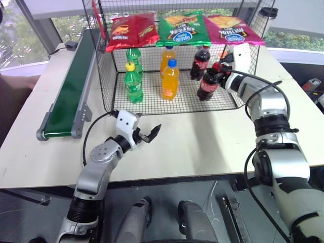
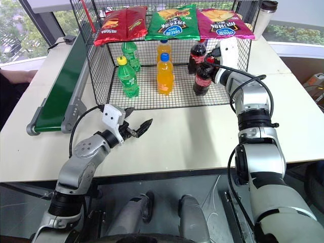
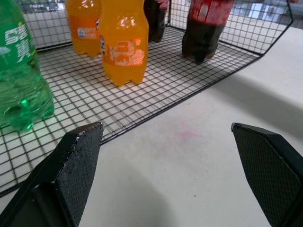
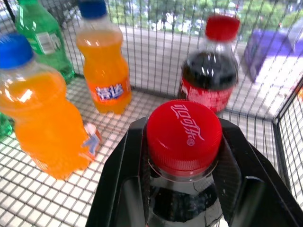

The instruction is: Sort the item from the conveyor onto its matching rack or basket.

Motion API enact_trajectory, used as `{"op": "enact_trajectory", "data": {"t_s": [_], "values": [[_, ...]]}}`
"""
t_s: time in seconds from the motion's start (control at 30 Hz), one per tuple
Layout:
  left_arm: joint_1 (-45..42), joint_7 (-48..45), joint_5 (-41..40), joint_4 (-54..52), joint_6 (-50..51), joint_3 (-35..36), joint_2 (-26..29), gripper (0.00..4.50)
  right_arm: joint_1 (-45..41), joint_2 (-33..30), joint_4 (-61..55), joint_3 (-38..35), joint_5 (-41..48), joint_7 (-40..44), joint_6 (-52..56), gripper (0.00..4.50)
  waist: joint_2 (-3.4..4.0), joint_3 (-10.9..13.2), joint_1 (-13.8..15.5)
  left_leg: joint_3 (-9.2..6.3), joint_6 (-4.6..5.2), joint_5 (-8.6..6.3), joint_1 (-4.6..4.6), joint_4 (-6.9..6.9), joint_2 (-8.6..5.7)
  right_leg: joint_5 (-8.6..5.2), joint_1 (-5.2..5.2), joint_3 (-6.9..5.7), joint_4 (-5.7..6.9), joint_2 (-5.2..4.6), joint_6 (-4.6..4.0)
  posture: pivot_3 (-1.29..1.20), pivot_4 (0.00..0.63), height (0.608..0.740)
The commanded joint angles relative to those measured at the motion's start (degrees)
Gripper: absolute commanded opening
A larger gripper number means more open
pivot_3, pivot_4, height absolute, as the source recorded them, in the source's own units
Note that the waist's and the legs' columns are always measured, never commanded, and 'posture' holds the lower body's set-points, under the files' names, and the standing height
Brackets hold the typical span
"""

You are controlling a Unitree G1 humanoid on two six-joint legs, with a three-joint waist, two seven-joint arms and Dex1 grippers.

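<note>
Pale tabletop point(image 1: 202, 147) beside windows carries the scene. Cola bottle point(image 1: 208, 84) leans, red cap up and tipped toward the right and the front, at the right front of the black wire basket point(image 1: 152, 104), its base on or just above the grid floor; which of the two cannot be told. Right gripper point(image 4: 183, 156) is pinched on the bottle's neck: the right wrist view shows two black fingers point(image 4: 120, 165) pressed against either side just below the ribbed red cap, a detail the head views give only as a white wrist housing beside the bottle. That wrist view also shows a second cola bottle point(image 4: 210, 71) standing behind it against the mesh wall. Two orange soda bottles point(image 1: 170, 78) with blue caps stand mid-basket, two green soda bottles point(image 1: 133, 81) to their left. Chip bags point(image 1: 182, 28), glossy red, green and pink, lie on the slanted wire shelf above. Left gripper point(image 1: 147, 135) hovers over the table in front of the basket, its textured black fingers point(image 3: 78, 165) spread wide and holding nothing. Conveyor point(image 1: 73, 86), dark green belt in a grey frame, runs along the table's left edge.
</note>
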Motion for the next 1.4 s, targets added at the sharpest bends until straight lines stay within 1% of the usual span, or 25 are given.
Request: {"op": "enact_trajectory", "data": {"t_s": [0.03, 0.1, 0.13, 0.2, 0.23, 0.27, 0.3, 0.43, 0.57, 0.73, 0.9, 1.0, 1.17, 1.4], "values": [[0.0, 0.4, -0.3, -2.5, -0.2, -0.1, -0.1, 4.50, -4.1, -0.5, 0.3, -1.6, -0.4, 0.7, -2.6, 1.17, 0.00, 0.0, 0.0, 0.00, 0.00, 0.00, 0.00, 0.00, 0.00, 0.00, 0.00, 0.00, 0.01, 0.00, 0.00, 0.00, 0.150, 0.738], [0.0, 0.5, -0.3, -2.5, -0.2, -0.2, -0.1, 4.50, -4.4, -0.5, 1.1, -1.6, -0.6, 0.9, -3.0, 1.17, 0.00, 0.0, 0.0, 0.00, 0.00, 0.00, 0.01, 0.00, 0.00, 0.00, 0.00, 0.00, 0.01, 0.01, 0.00, 0.00, 0.150, 0.738], [0.0, 0.5, -0.2, -2.5, -0.2, -0.2, -0.2, 4.50, -4.6, -0.5, 1.5, -1.6, -0.8, 1.0, -3.2, 2.19, 0.00, 0.0, 0.0, 0.00, 0.00, 0.00, 0.01, 0.00, 0.00, 0.00, 0.00, 0.00, 0.01, 0.01, 0.00, 0.00, 0.150, 0.738], [0.1, 0.7, -0.2, -2.5, -0.2, -0.2, -0.2, 4.50, -4.8, -0.6, 2.1, -1.6, -1.0, 1.4, -3.4, 3.02, 0.01, 0.0, 0.0, 0.00, 0.00, 0.00, 0.01, 0.00, 0.00, 0.00, 0.00, 0.01, 0.02, 0.01, 0.00, 0.00, 0.150, 0.738], [0.1, 0.7, -0.3, -2.5, -0.2, -0.2, -0.2, 4.50, -4.9, -0.6, 2.2, -1.6, -1.0, 1.5, -3.4, 3.55, 0.01, 0.0, 0.0, 0.00, 0.00, 0.00, 0.02, 0.00, 0.00, 0.00, 0.00, 0.01, 0.02, 0.01, 0.00, 0.00, 0.150, 0.738], [0.1, 0.7, -0.3, -2.6, -0.2, -0.2, -0.2, 4.50, -5.0, -0.6, 2.3, -1.6, -1.1, 1.6, -3.5, 3.92, 0.01, 0.0, 0.0, 0.00, 0.00, 0.00, 0.02, 0.00, 0.00, 0.00, 0.00, 0.01, 0.02, 0.01, 0.00, 0.00, 0.150, 0.738], [0.2, 0.8, -0.3, -2.6, -0.2, -0.2, -0.2, 4.50, -5.1, -0.7, 2.4, -1.6, -1.2, 1.6, -3.5, 4.45, 0.01, 0.0, 0.0, 0.00, 0.00, 0.00, 0.03, 0.00, 0.00, 0.00, 0.00, 0.01, 0.03, 0.02, 0.00, 0.00, 0.150, 0.738], [0.3, 0.9, -0.4, -2.6, -0.2, -0.3, -0.2, 4.50, -5.2, -1.1, 2.0, -1.4, -1.9, 1.9, -3.2, 4.45, 0.02, 0.0, 0.0, 0.00, -0.01, 0.00, 0.04, 0.01, 0.00, 0.00, 0.01, 0.02, 0.06, 0.01, 0.00, 0.00, 0.150, 0.738], [0.4, 1.0, -0.4, -2.5, -0.3, -0.5, -0.3, 4.50, -4.4, -2.5, -0.8, -1.0, -2.6, 3.2, -1.8, 4.45, 0.02, 0.0, 0.1, 0.01, -0.01, 0.00, 0.04, 0.02, 0.00, 0.00, 0.01, 0.02, 0.06, 0.01, 0.00, 0.00, 0.150, 0.738], [0.4, 1.0, -0.4, -2.4, -0.4, -0.6, -0.3, 4.50, -1.0, -5.7, -8.1, 0.3, -3.5, 6.4, 2.8, 4.45, 0.02, 0.0, 0.1, 0.00, -0.01, 0.00, 0.04, 0.02, 0.00, 0.00, 0.01, 0.02, 0.07, 0.01, 0.00, 0.00, 0.150, 0.738], [0.5, 0.5, -0.6, -2.3, -0.5, -0.7, -0.1, 4.50, 5.6, -9.8, -18.8, 2.6, -3.7, 12.0, 8.6, 4.45, 0.02, 0.0, 0.1, 0.00, -0.01, 0.00, 0.04, 0.03, 0.00, -0.04, 0.01, 0.02, 0.06, 0.00, -0.07, 0.00, 0.150, 0.738], [0.5, 0.1, 0.3, -1.7, -1.3, -1.3, 0.5, 4.50, 14.0, -10.6, -29.2, 2.9, -0.5, 16.3, 12.8, 4.45, 0.02, 0.0, 0.1, -0.01, -0.01, 0.00, 0.04, 0.03, 0.01, -0.08, 0.01, 0.02, 0.07, -0.01, -0.12, 0.00, 0.150, 0.738], [0.7, -0.3, 1.1, -1.2, -2.1, -1.5, 1.3, 4.50, 25.5, -9.0, -40.5, 3.8, 1.7, 17.2, 16.2, 4.45, 0.03, 0.0, 0.1, 0.00, -0.01, 0.00, 0.04, 0.07, 0.01, -0.09, 0.02, 0.03, 0.08, -0.03, -0.14, 0.00, 0.150, 0.738], [1.0, -0.6, 0.9, -1.6, -1.9, -0.8, 1.7, 4.50, 34.9, -4.3, -51.3, 2.6, 9.1, 17.9, 19.9, 4.45, 0.03, 0.0, 0.2, -0.03, -0.03, -0.02, 0.03, 0.29, 0.02, -0.12, 0.04, 0.02, 0.29, -0.05, -0.17, 0.00, 0.150, 0.738]]}}
